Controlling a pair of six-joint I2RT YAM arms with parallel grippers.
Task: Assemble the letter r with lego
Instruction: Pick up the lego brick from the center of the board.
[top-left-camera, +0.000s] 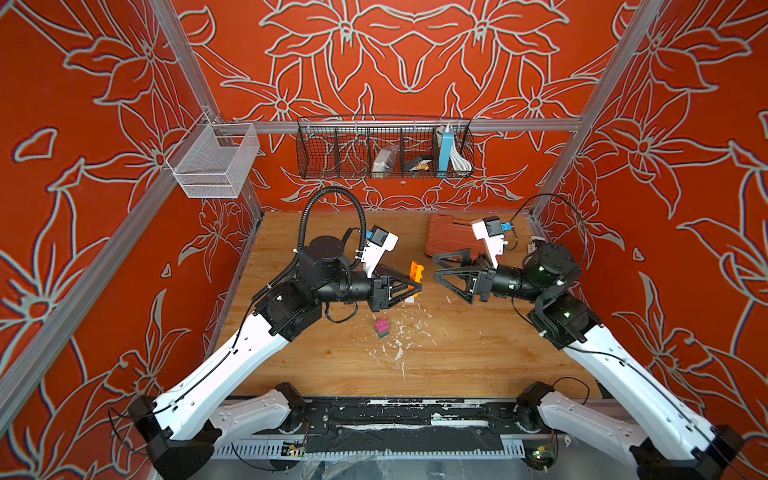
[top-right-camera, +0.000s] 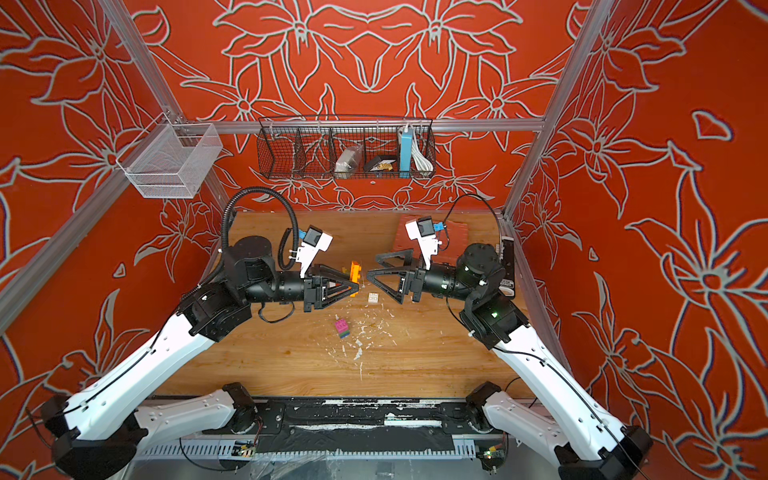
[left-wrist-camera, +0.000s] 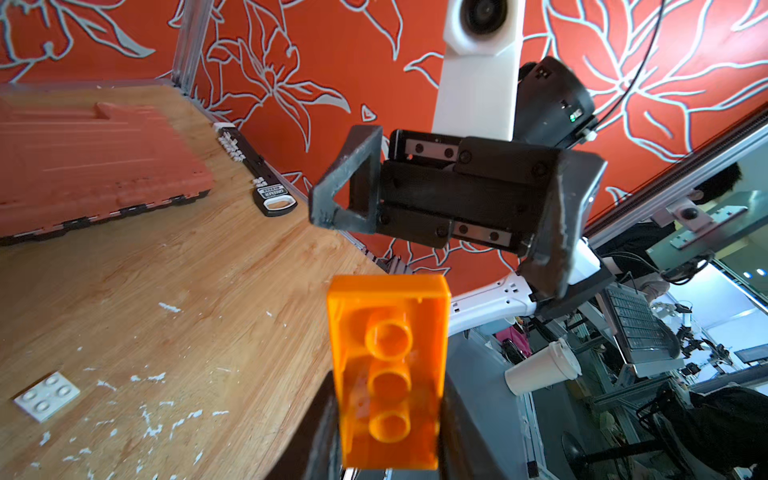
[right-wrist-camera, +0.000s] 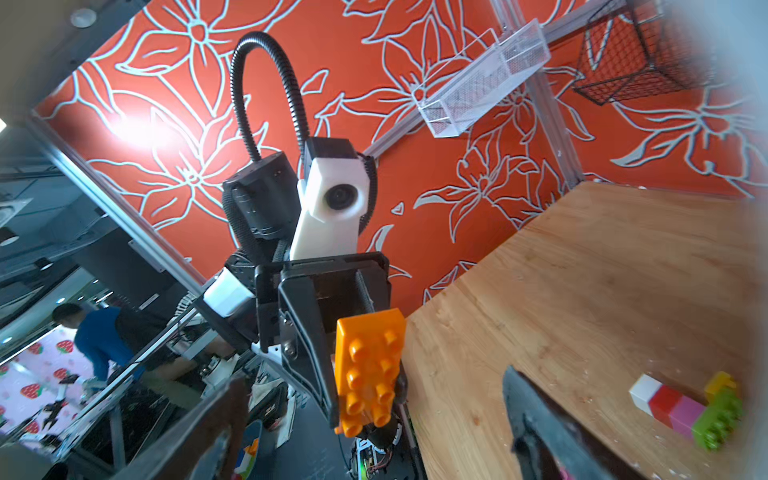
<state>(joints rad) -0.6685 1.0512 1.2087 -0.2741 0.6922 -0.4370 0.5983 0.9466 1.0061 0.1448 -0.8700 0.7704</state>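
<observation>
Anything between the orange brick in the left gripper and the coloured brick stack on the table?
Nothing visible. The orange studded plastic brick, clamped in the left gripper, has a clear line down to the multicoloured joined-brick stack; the open right gripper sits apart.

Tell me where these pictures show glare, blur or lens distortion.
Right wrist view: a glare patch on the wall, a hazy smear down one edge, and the right fingers out of focus. Left wrist view: the orange brick sharp, the left fingers beside it blurred. Both top views: evenly lit, frame posts splayed by the wide lens.
</observation>
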